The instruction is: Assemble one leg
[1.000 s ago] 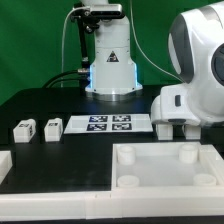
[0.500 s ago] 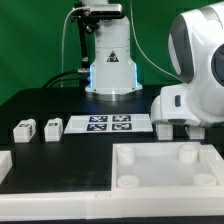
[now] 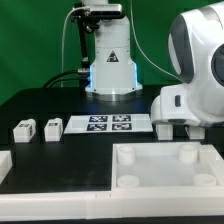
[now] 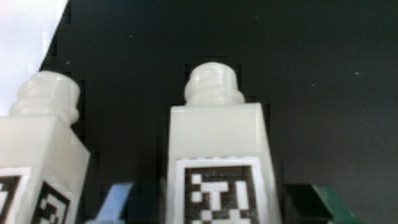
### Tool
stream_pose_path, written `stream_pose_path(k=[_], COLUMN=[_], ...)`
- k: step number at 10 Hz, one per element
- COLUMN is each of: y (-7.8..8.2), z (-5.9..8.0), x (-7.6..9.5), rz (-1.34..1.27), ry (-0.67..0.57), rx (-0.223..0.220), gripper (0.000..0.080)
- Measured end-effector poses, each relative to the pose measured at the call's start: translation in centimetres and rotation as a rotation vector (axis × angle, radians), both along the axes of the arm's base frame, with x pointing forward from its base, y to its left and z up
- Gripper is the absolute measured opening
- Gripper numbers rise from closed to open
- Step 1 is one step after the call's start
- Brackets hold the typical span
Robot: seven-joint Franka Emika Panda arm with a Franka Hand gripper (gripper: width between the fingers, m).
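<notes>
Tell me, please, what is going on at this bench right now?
The Panda arm's end effector sits low at the table on the exterior view's right, behind the large white tray piece. In the wrist view its fingers flank one flat-lying leg, closed on it and gripping. A second leg lies beside it. Two more legs rest beyond the marker board, toward the exterior view's left.

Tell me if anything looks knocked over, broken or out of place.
Nothing stands out. The outer leg and inner leg sit side by side, apart, at the exterior view's left of the marker board. In the wrist view, the centre leg sits straight between the gripper fingers, the neighbouring leg parallel. No damage shows.
</notes>
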State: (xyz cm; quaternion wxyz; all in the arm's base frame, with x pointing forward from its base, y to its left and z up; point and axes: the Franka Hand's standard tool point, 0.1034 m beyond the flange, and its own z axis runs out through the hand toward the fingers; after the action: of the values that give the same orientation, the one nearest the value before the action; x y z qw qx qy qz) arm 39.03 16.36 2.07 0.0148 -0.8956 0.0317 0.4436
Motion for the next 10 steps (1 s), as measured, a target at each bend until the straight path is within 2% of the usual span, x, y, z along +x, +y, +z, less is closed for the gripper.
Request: stream_pose_path(k=[1, 3, 4, 5, 7, 8, 10], y=[-0.4, -1.0, -1.3, -1.9, -2.3, -2.3, -2.1], z=[1.5, 3.6, 4.8, 6.4, 8.6, 8.3, 7.8], x=[1.6, 3.2, 4.9, 5.3, 6.8, 6.0, 7.1], rz=[-0.001, 0.006, 0.005, 0.017, 0.019, 0.021, 0.012], ry=[-0.039, -0.08, -0.205, -0.275, -0.515, -0.566, -0.81], rx=[0.015, 0.042, 0.05, 0.066, 0.058, 0.054, 0.06], gripper=[0.0291, 0.0291, 0.0291, 0.0291, 0.0291, 0.0291, 0.0291])
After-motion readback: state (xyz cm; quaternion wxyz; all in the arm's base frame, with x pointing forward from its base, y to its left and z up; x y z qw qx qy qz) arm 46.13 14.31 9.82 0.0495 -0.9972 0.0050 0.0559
